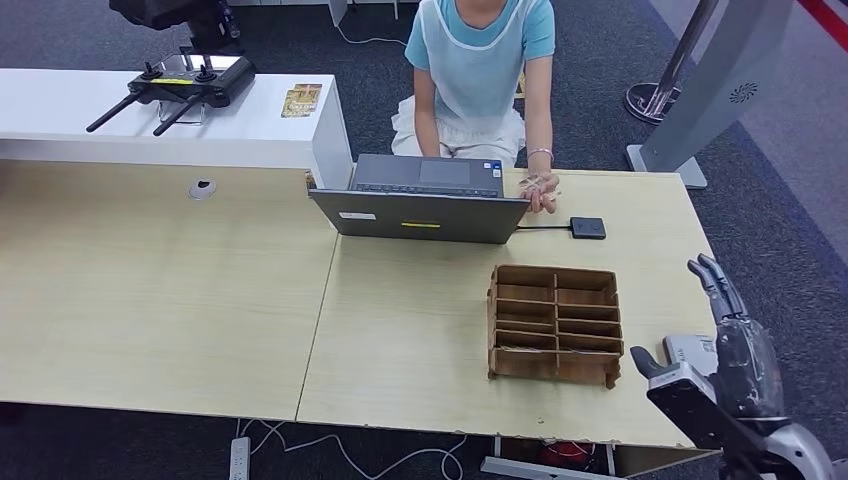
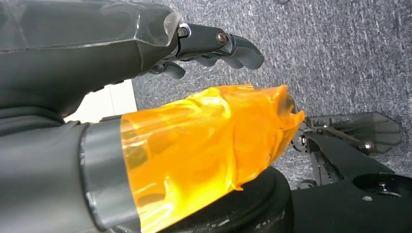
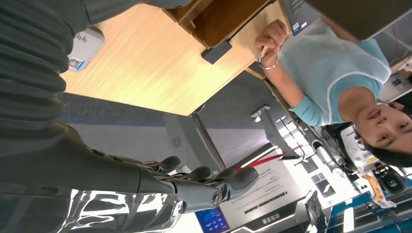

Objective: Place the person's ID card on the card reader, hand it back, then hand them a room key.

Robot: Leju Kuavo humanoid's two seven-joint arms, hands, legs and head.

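Nearest to you, your right hand [image 1: 722, 345] is hovering off the table's right front corner, beside the table [image 1: 180, 300] rather than over it, with its fingers [image 1: 712, 278] stretched out and apart and nothing in them; the right wrist view is showing the same loose, empty fingers [image 3: 214, 182] against a grey stand and a white poster. Your left hand [image 2: 145, 97] is hanging over grey carpet, its dark fingers [image 2: 228, 46] partly curled and holding nothing, its thumb wrapped in orange film [image 2: 204, 150]; you cannot tell from this angle whether those fingers are fully closed. Just inboard of your right hand, a brown compartmented box [image 1: 555, 322] is sitting on the pale wood, and you cannot tell what its slots are holding. Beyond it, a grey laptop [image 1: 425, 195] is standing open with its back to you, and a small black card reader [image 1: 588, 227] is lying just to its right on a cable. A person in a light blue top [image 1: 480, 70] is sitting across the table, and the person's hand [image 1: 540, 190] is at the laptop's right corner, holding the ID card [image 1: 538, 183] in its fingers, well apart from your hand. On the white counter at far left, a black controller [image 1: 180, 85] is lying.
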